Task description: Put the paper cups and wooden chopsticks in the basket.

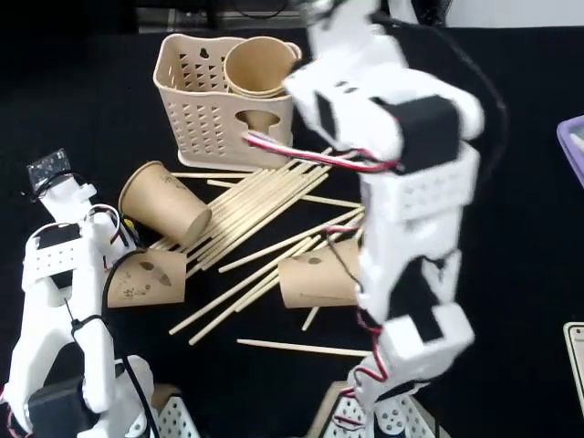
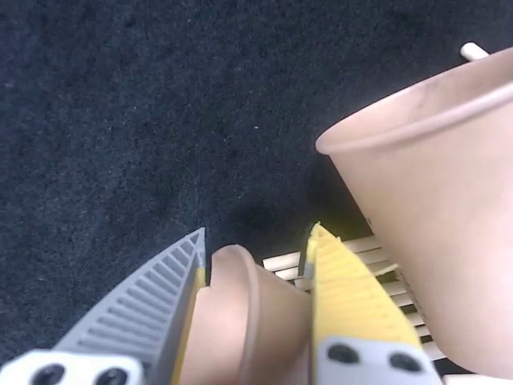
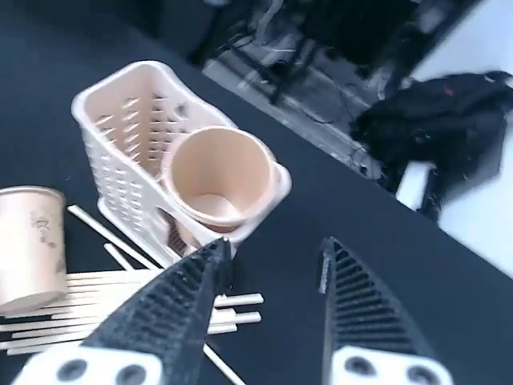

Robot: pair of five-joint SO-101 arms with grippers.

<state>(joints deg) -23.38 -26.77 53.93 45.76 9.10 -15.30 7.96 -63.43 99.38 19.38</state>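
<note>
Black table surface, seen from the high view.

1. Beige slotted basket: upright, at 11 o'clock from the table's centre. Nested paper cups stood mouth-up in its 3 o'clock end.
2. Wooden chopsticks: a loose heap on the table, fanning from the basket's foot toward 7 o'clock. A single stray lay at 6 o'clock.
3. Tipped cup: on its side at 9 o'clock of the heap, touching the sticks.
4. Second cup: on its side at 8 o'clock of the heap, with the left gripper part open across its rim.
5. Third cup: on its side at 5 o'clock of the heap, partly behind the right arm.
6. Right gripper: raised above the table, jaws apart with nothing between them. The basket lay just ahead of it.
7. Purple container: at the 3 o'clock edge.
</note>
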